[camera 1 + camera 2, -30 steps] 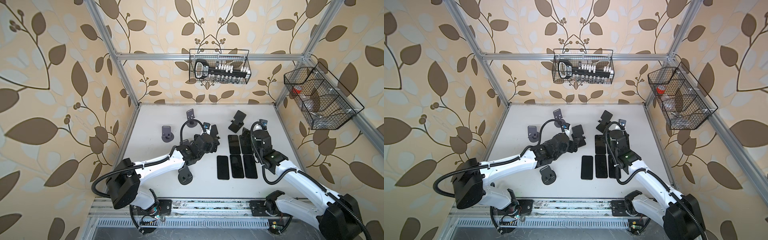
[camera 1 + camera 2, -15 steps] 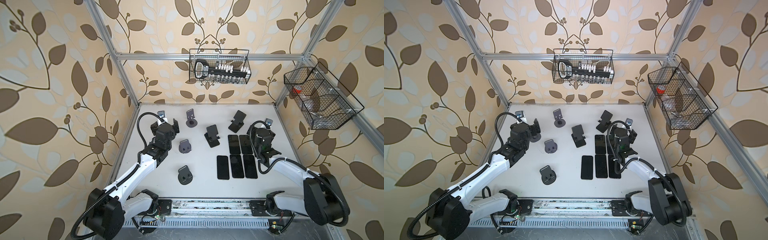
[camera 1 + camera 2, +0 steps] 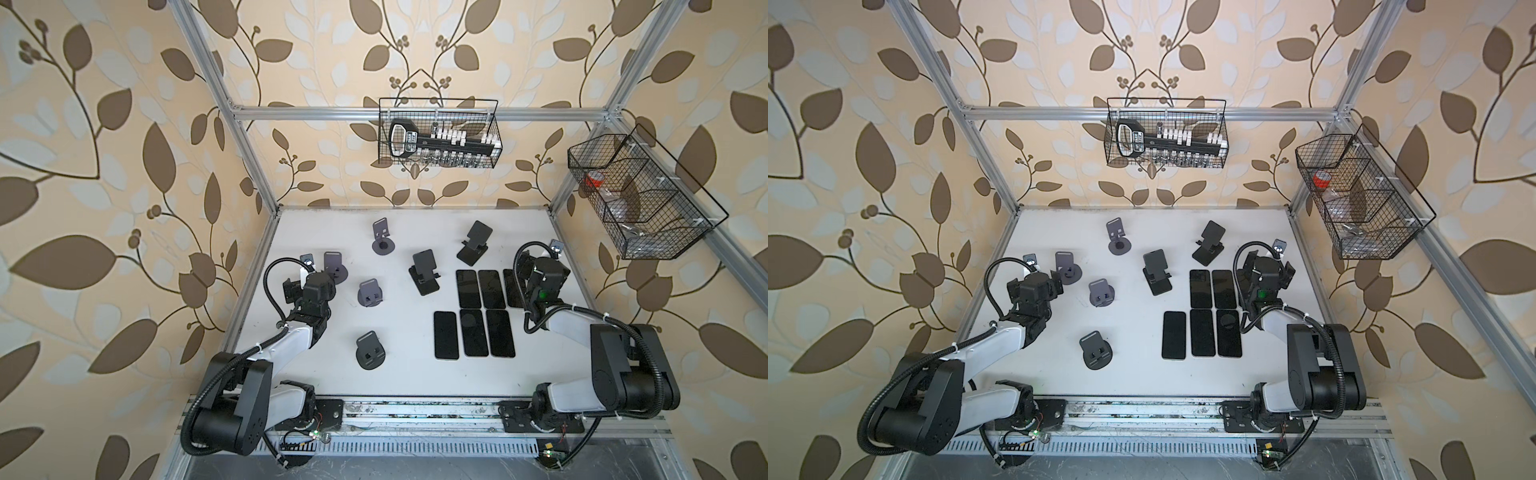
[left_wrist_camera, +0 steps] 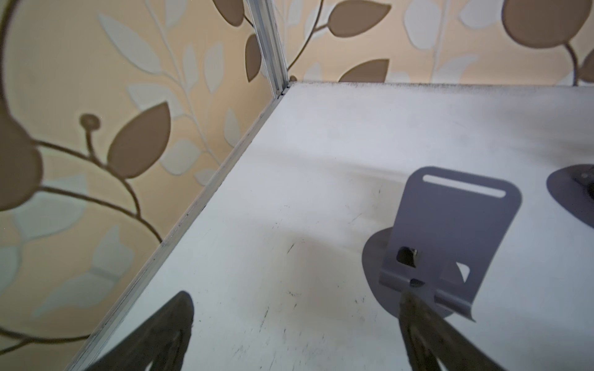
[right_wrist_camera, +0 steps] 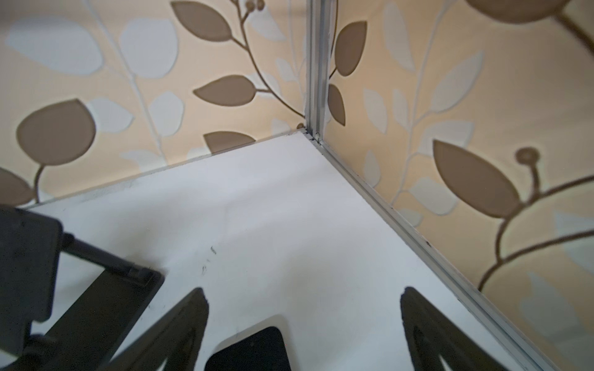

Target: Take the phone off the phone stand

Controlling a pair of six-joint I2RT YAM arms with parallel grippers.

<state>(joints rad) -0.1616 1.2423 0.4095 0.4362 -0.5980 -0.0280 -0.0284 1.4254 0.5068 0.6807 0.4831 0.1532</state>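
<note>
Several black phones (image 3: 473, 332) lie flat in two rows on the white table (image 3: 407, 374), right of the middle in both top views. I see no phone on any stand. Two black stands (image 3: 424, 272) and several grey stands (image 3: 370, 293) are bare. My left gripper (image 3: 311, 279) is open at the left edge. One fingertip (image 4: 409, 298) is right beside a grey stand (image 4: 446, 237). My right gripper (image 3: 540, 261) is open over the far end of the rightmost phone (image 5: 250, 350), with nothing between its fingers (image 5: 193, 308).
A wire basket (image 3: 438, 133) hangs on the back wall and another wire basket (image 3: 640, 199) on the right wall. Aluminium posts (image 4: 270, 41) and papered walls stand close to both grippers. A black stand (image 5: 80, 305) is near the right gripper.
My left arm has pulled back from the middle black stand to the table's left edge and its jaws have opened. The right gripper has drawn back a little toward the right wall.
</note>
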